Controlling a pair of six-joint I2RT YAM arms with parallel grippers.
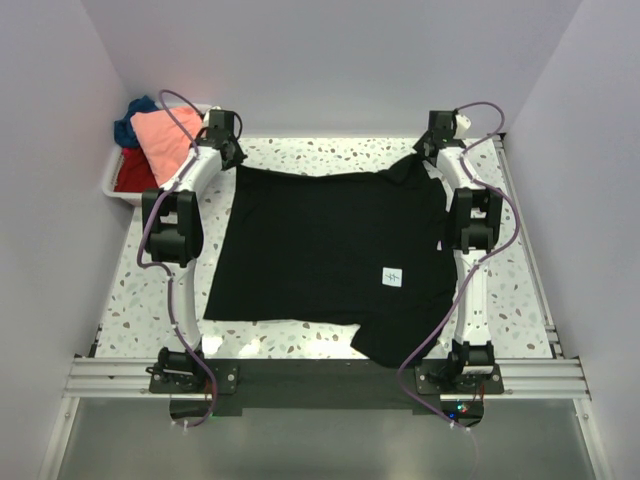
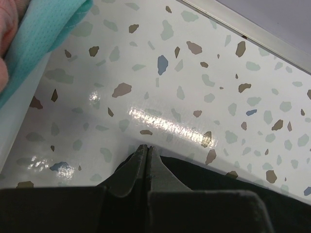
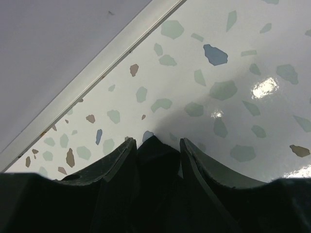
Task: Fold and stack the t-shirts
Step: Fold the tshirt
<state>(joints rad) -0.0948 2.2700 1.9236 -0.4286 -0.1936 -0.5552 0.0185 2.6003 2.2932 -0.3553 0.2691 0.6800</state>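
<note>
Bright, even light from above fills the overhead view, and the two arms cast only faint, soft shadows on the glossy white speckled tabletop (image 1: 300, 155). The black cloth t-shirt (image 1: 320, 250) shows as an almost flat dark patch with little fold detail. In the left wrist view, a long white streak of glare (image 2: 170, 127) crosses the table, and the left gripper (image 2: 147, 148) is near-black and soft at the bottom edge. In the right wrist view, smaller glare spots (image 3: 265, 87) shine at the right, a soft grey shadow spreads ahead of the right gripper (image 3: 158, 141), and the wall behind is smooth and featureless.
</note>
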